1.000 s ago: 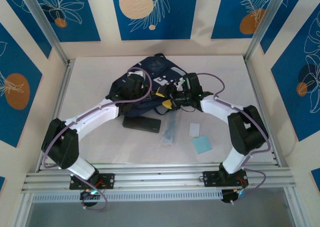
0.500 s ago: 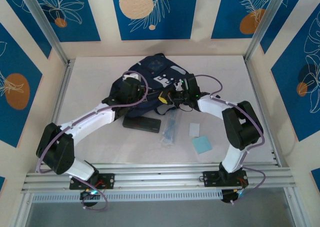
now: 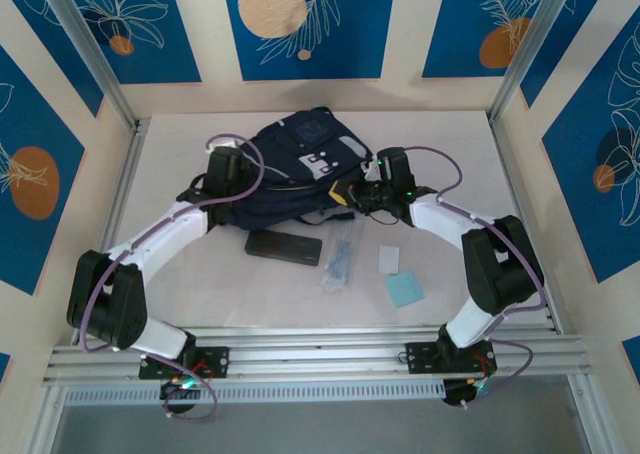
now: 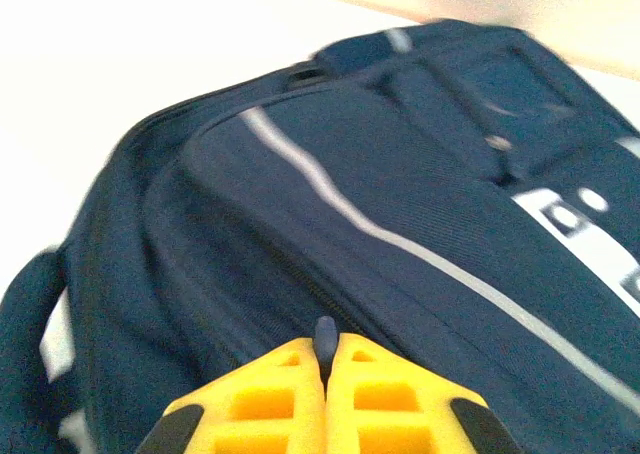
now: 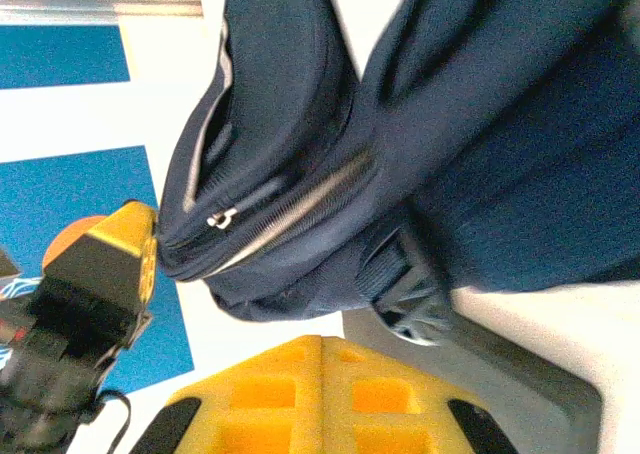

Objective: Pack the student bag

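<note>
Student bag (image 3: pixel 300 159) sits at the far middle of the white desk (image 3: pixel 180 274): navy woven fabric, soft and lumpy, front side up. On its left end, the left pincer (image 3: pixel 222 174) has its yellow ribbed fingertips (image 4: pixel 270 394) squeezed on a small dark tab (image 4: pixel 325 336) at a seam. A thin grey stripe (image 4: pixel 400 249) runs diagonally over the ribbed panel. The light grey patch (image 3: pixel 322 161) sits right of centre. At the right end, the right pincer (image 3: pixel 348 192) is pressed together next to a metal zipper (image 5: pixel 290 214) and a dark plastic strap buckle (image 5: pixel 410 309). The bag's long axis runs roughly left-right across the desk; can't tell which end is the top. In front of it sit a flat black case (image 3: pixel 284 247), a clear packet (image 3: pixel 340 259), a white card (image 3: pixel 388 260) and a pale blue square (image 3: pixel 404 289).
</note>
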